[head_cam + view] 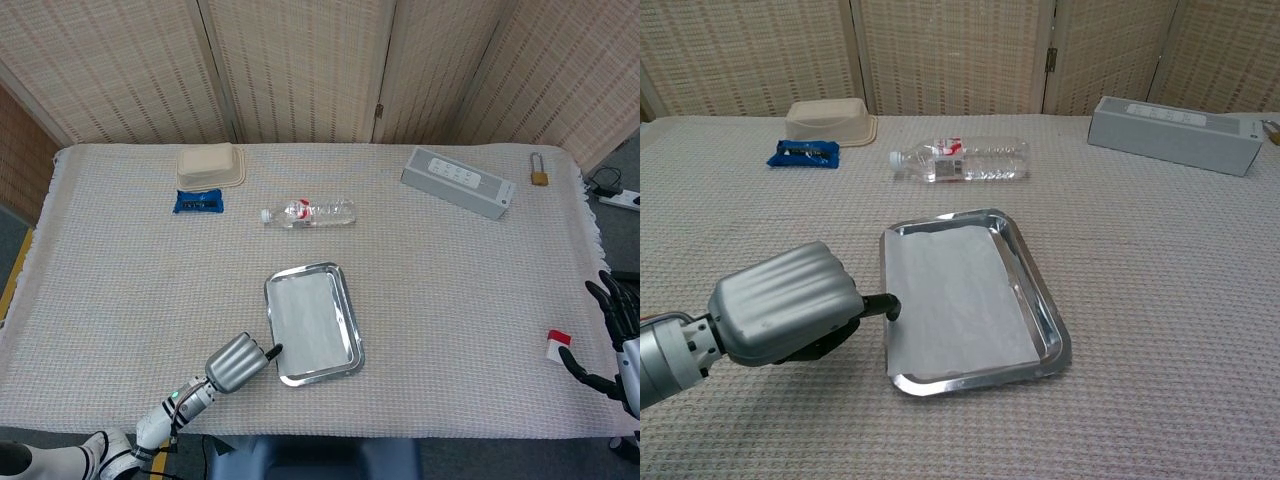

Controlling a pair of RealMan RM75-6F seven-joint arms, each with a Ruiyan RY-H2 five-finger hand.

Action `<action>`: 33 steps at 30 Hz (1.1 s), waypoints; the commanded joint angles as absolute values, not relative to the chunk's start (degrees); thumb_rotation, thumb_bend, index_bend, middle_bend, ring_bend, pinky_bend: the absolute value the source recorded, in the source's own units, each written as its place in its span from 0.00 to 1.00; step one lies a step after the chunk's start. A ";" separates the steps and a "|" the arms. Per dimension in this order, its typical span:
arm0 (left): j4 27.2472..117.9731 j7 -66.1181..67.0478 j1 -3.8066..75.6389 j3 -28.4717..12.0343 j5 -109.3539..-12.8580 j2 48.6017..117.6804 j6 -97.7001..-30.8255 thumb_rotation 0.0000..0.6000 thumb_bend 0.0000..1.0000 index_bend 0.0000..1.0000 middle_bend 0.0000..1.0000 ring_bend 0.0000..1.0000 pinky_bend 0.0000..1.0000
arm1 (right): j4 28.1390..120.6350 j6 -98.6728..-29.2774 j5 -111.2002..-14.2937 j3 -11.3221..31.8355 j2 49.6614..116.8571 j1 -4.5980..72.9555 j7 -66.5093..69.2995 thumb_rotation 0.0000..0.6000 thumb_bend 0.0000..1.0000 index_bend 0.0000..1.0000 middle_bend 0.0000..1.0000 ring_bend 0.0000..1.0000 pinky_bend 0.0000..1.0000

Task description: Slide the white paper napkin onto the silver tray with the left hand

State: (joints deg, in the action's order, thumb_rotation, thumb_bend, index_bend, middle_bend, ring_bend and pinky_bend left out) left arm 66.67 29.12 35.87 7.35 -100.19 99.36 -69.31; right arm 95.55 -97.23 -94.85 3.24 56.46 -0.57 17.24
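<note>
The white paper napkin (310,322) (955,295) lies flat inside the silver tray (355,330) (1042,305), near the table's front middle. Its left edge reaches the tray's left rim. My left hand (238,362) (788,315) sits low just left of the tray's front-left corner. Its fingers are curled in and it holds nothing. One black fingertip (890,303) pokes out and touches the napkin's left edge at the rim. My right hand (618,322) shows only in the head view at the far right edge, with its fingers apart and nothing in them.
A clear plastic bottle (308,213) (960,160) lies behind the tray. A beige container (210,165) and a blue packet (198,201) sit at the back left. A grey box (458,182) and a padlock (539,170) are at the back right. A small red-and-white object (558,346) lies beside my right hand.
</note>
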 commanded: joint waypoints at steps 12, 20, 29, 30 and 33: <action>62.39 25.71 36.14 6.87 -102.02 101.93 -69.22 1.00 0.80 0.38 1.00 1.00 1.00 | 95.62 -97.03 -94.46 3.43 56.26 -0.45 17.55 1.00 0.35 0.00 0.00 0.00 0.00; 60.65 24.83 36.17 6.58 -102.21 102.90 -68.82 1.00 0.80 0.38 1.00 1.00 1.00 | 95.87 -97.02 -94.30 3.73 56.07 -0.25 17.65 1.00 0.35 0.00 0.00 0.00 0.00; 60.96 24.60 36.20 5.10 -103.01 103.02 -71.52 1.00 0.80 0.34 1.00 1.00 1.00 | 95.33 -97.66 -94.00 3.77 56.37 -0.69 17.95 1.00 0.35 0.00 0.00 0.00 0.00; 61.32 24.52 36.21 4.95 -103.32 102.89 -72.19 1.00 0.80 0.33 1.00 1.00 1.00 | 95.29 -97.79 -94.04 3.78 56.41 -0.73 17.92 1.00 0.35 0.00 0.00 0.00 0.00; 62.95 24.95 36.04 4.58 -104.19 102.04 -74.19 1.00 0.78 0.31 1.00 1.00 1.00 | 95.25 -97.80 -94.00 3.76 56.51 -0.80 17.72 1.00 0.35 0.00 0.00 0.00 0.00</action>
